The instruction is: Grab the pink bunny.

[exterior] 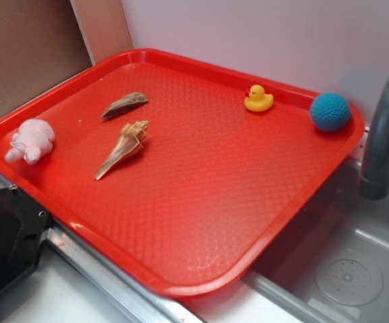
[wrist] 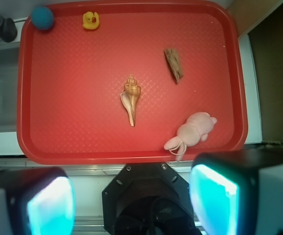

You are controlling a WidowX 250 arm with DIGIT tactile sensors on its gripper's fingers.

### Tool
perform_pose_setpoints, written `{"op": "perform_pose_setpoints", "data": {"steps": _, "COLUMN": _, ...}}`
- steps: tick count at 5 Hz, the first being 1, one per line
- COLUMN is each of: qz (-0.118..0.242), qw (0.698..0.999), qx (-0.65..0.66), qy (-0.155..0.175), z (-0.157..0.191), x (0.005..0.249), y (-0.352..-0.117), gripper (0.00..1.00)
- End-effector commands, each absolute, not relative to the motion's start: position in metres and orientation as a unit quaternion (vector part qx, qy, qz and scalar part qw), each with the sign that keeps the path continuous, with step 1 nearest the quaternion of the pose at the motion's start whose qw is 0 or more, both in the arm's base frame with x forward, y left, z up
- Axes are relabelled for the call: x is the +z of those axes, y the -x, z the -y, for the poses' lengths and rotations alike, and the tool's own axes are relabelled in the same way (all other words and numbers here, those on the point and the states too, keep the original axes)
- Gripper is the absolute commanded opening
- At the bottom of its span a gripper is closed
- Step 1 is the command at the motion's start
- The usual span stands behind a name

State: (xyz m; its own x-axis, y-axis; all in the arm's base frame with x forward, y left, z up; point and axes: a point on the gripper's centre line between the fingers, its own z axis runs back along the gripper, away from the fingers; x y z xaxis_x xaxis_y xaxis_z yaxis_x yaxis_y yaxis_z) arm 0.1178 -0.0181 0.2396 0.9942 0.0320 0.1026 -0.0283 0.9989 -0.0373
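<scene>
The pink bunny [exterior: 30, 140] is a pale pink and white plush toy lying at the left edge of the red tray [exterior: 201, 262]. In the wrist view the bunny [wrist: 193, 130] lies near the tray's near right corner [wrist: 239, 132], just above my right finger pad. My gripper [wrist: 131, 205] is open and empty, high above the robot base, short of the tray's near rim. Its two teal pads [wrist: 214, 200] stand wide apart. The gripper does not show in the exterior view.
On the tray lie a tan spiral seashell [exterior: 124, 147], a dark brown wood piece [exterior: 124, 105], a yellow rubber duck [exterior: 258, 99] and a blue crocheted ball [exterior: 330, 112]. A grey faucet [exterior: 383, 128] and a sink basin [exterior: 349, 269] stand at the right. The black robot base [wrist: 149, 200] is below the gripper.
</scene>
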Motion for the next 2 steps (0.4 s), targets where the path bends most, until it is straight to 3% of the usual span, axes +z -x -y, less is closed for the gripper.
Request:
{"op": "perform_pose_setpoints", "data": {"steps": 1, "qz": 0.052, "qw": 0.998, "qx": 0.015, "qy": 0.018, "z": 0.018, "x": 0.24, "y": -0.118, "gripper": 1.0}}
{"op": "perform_pose_setpoints", "data": {"steps": 2, "qz": 0.057, "qw": 0.987, "qx": 0.142, "qy": 0.055, "z": -0.017, "x": 0.201, "y": -0.105, "gripper": 1.0}}
